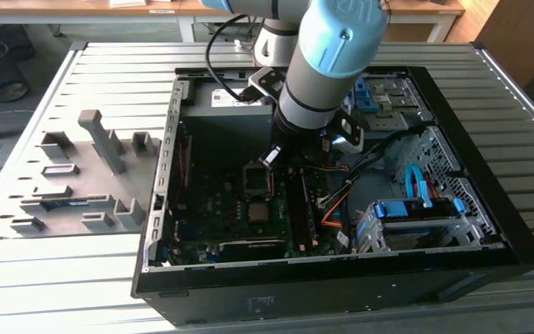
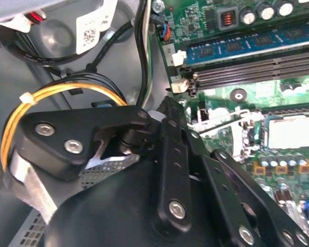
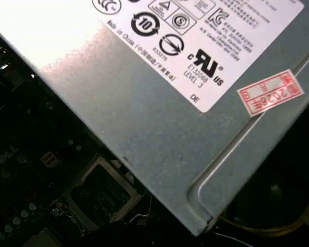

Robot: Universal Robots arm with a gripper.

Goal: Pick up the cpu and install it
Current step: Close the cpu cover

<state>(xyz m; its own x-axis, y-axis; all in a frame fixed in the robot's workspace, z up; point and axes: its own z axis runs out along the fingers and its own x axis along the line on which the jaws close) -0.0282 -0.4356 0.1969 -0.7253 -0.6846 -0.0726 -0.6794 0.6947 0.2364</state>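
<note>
As the arm (image 1: 327, 69) hovers, cpu (image 2: 293, 131) rests on motherboard (image 2: 262, 92).

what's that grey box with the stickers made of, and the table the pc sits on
The grey box looks like sheet metal: matte, faintly speckled, with a folded edge and corner; perhaps galvanised steel. The table seems to be pale metal slats, possibly aluminium, going by its even parallel ribs and soft sheen.

For your record, you have one computer case (image 1: 517, 240) on one worktop (image 1: 109, 76); one arm (image 1: 327, 62); one motherboard (image 1: 216, 216); one cpu (image 2: 293, 131); one memory stick (image 2: 247, 43); one red sticker (image 3: 270, 92); one grey fixture tray (image 1: 109, 186).
</note>
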